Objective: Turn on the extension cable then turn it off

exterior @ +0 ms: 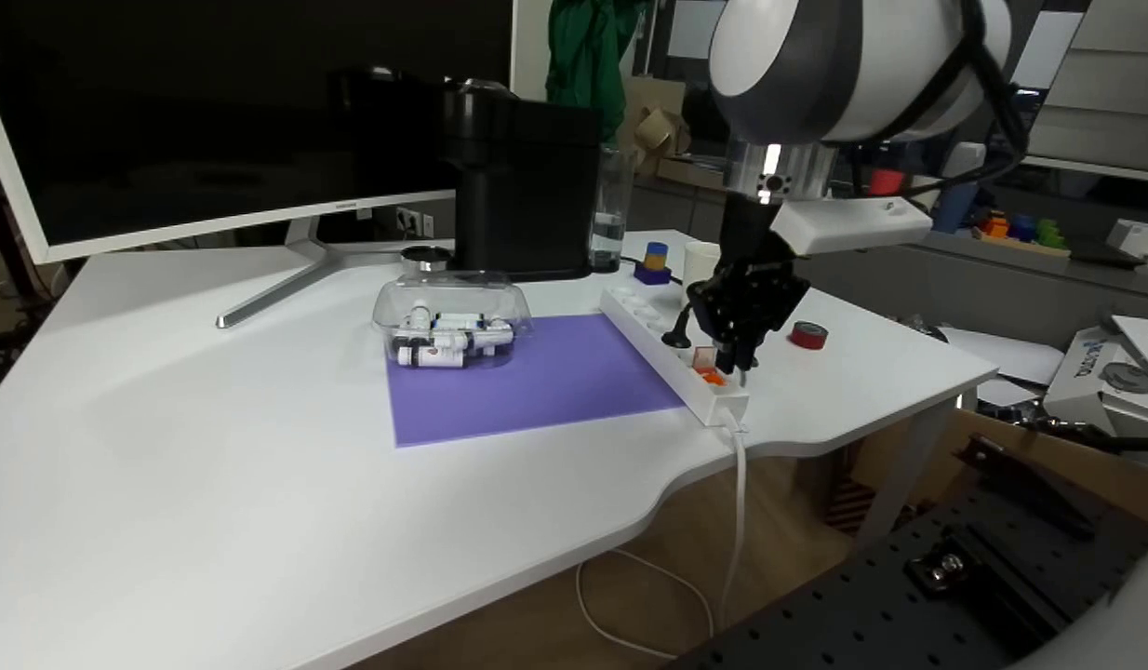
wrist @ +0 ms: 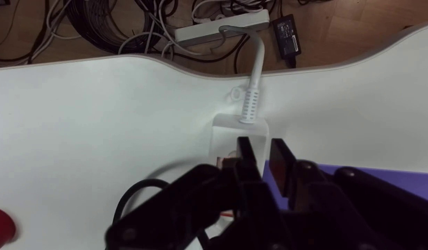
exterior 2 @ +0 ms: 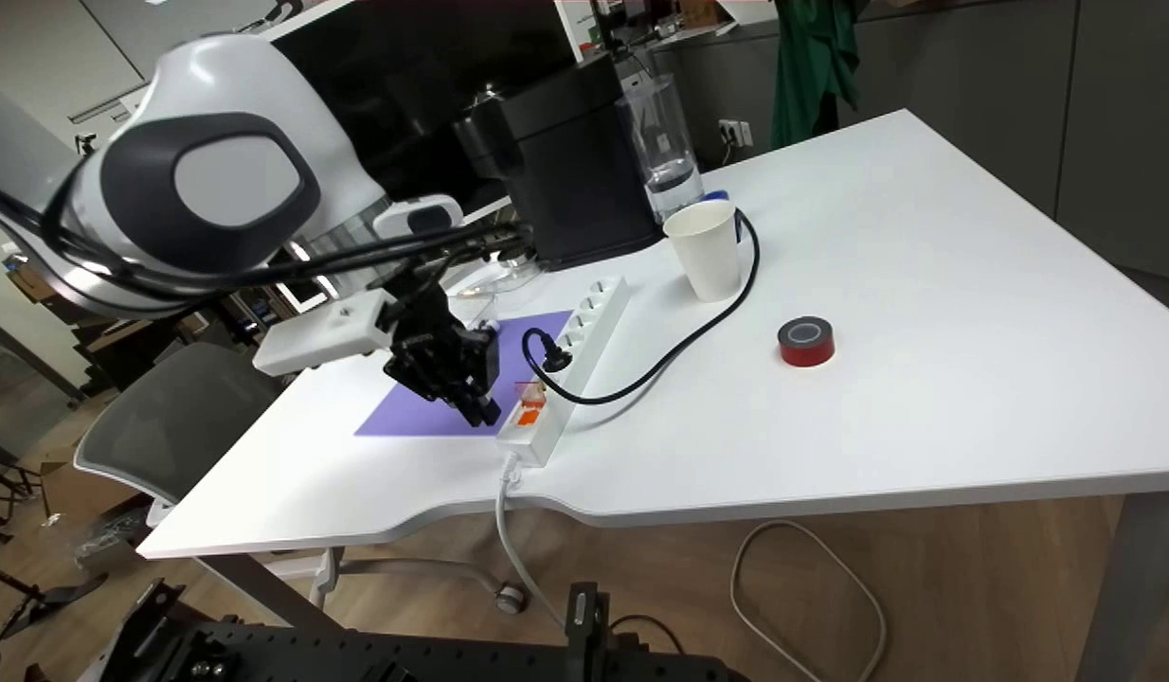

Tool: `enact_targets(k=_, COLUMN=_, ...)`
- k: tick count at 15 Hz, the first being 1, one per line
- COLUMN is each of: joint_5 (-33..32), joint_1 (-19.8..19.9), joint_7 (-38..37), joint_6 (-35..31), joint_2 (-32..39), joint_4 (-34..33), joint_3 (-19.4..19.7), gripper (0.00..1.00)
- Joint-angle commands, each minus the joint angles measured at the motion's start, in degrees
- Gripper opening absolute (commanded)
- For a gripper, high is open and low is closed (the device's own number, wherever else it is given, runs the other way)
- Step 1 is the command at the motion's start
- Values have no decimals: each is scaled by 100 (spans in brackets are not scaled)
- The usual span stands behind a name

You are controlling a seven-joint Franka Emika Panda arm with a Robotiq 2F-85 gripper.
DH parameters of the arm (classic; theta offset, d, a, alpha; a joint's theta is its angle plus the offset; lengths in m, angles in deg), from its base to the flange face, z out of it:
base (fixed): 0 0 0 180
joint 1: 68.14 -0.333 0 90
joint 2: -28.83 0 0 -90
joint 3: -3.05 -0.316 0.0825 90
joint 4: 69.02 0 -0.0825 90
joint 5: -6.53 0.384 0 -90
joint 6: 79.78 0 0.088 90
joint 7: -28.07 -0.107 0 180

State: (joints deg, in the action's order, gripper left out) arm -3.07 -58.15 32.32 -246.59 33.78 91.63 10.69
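Hovering over the near end of the white extension cable [exterior 2: 584, 341], the gripper [wrist: 260, 146] has its fingers [wrist: 246, 151] parted by a narrow gap, and nothing shows held between them; in an exterior view the tips stand just apart from the orange switch [exterior 2: 528, 417], whose translucent cover [exterior 2: 531, 394] appears raised. The extension cable lies on the white desk [exterior: 211, 447] along the right edge of a purple sheet [exterior: 574, 372], its white cord [exterior: 741, 493] dropping over the near edge. A black plug [exterior 2: 556, 358] is seated in it close to the switch, and the plug's black lead [exterior 2: 599, 402] curls right and back past a paper cup [exterior 2: 708, 256]. The cup stands upright, right of the cable's far end; its bottom is out of sight, so what it holds cannot be told. On the sheet's far left corner rests a clear plastic box [exterior: 481, 296] with small white cylinders [exterior: 432, 356] lying heaped inside, some with dark ends. Farther off stands a black machine [exterior: 527, 195]; just right of it a tall clear vessel [exterior: 614, 191] holds clear liquid [exterior: 607, 233] in its lower part, and just left of it sits a small round pot [exterior: 427, 258], its contents too small to tell.
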Motion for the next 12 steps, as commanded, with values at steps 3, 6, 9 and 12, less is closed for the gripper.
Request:
enact_targets(k=3, joint_5=901, joint_1=107, joint_7=291, joint_6=-409, joint_2=714, joint_4=-260, joint_3=-294, gripper=0)
enact_targets(k=6, joint_5=944, joint_1=12, joint_7=238, joint_6=-375, joint_2=704, joint_4=-225, joint_3=-254, gripper=1)
enact_targets(k=9, joint_5=1136, joint_1=219, joint_7=455, joint_6=-236, joint_2=546, joint_4=-220, joint_3=-448, gripper=0)
enact_targets(k=12, joint_5=868, joint_1=74, joint_7=313, joint_6=-43, joint_2=499, joint_4=-348, joint_3=-138, gripper=0)
